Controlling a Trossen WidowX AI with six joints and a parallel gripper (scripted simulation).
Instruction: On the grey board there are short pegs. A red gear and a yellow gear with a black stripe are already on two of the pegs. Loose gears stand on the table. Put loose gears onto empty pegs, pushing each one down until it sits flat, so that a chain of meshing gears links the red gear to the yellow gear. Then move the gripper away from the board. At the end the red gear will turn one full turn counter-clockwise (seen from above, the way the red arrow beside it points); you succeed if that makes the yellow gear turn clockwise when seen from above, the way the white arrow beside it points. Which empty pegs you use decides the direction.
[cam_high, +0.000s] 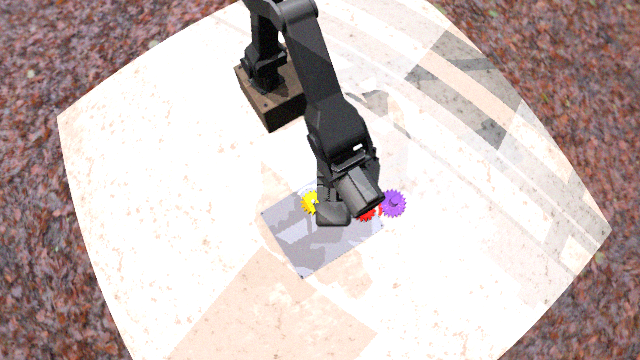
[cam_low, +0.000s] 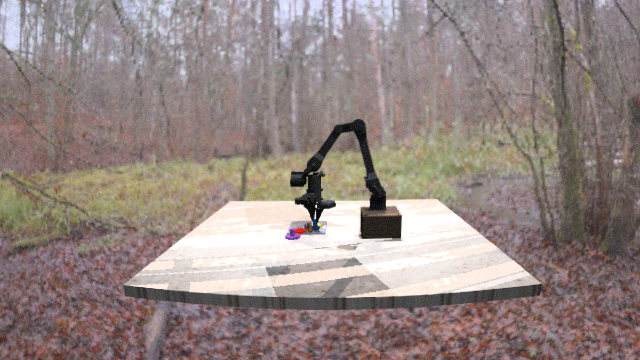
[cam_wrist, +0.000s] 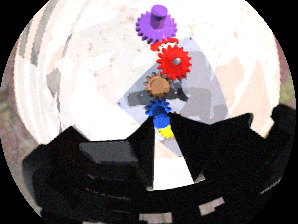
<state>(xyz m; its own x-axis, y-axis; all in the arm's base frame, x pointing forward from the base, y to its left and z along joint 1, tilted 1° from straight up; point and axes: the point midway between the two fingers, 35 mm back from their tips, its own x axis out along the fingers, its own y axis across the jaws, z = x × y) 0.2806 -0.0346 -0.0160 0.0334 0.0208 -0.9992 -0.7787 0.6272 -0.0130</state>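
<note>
My gripper (cam_wrist: 160, 117) (cam_low: 315, 220) is shut on the knob of the blue gear (cam_wrist: 158, 107) (cam_low: 316, 226), over the grey board (cam_high: 300, 252) (cam_wrist: 210, 97). The blue gear is between the brown gear and the yellow gear (cam_high: 309, 202) (cam_wrist: 167, 133); I cannot tell whether it sits flat. The brown gear (cam_wrist: 157, 85) is on the board between blue and the red gear (cam_wrist: 174, 62) (cam_high: 366, 216). The purple gear (cam_high: 393, 203) (cam_low: 292, 235) (cam_wrist: 156, 29) stands on the table beyond the red gear, knob up. The arm hides the blue and brown gears in the top view.
The red arrow (cam_wrist: 164, 44) lies beside the red gear, towards the purple gear. The arm's brown base block (cam_high: 285, 110) (cam_low: 381, 223) stands on the table behind the board. Patches of shadow cross the table and board.
</note>
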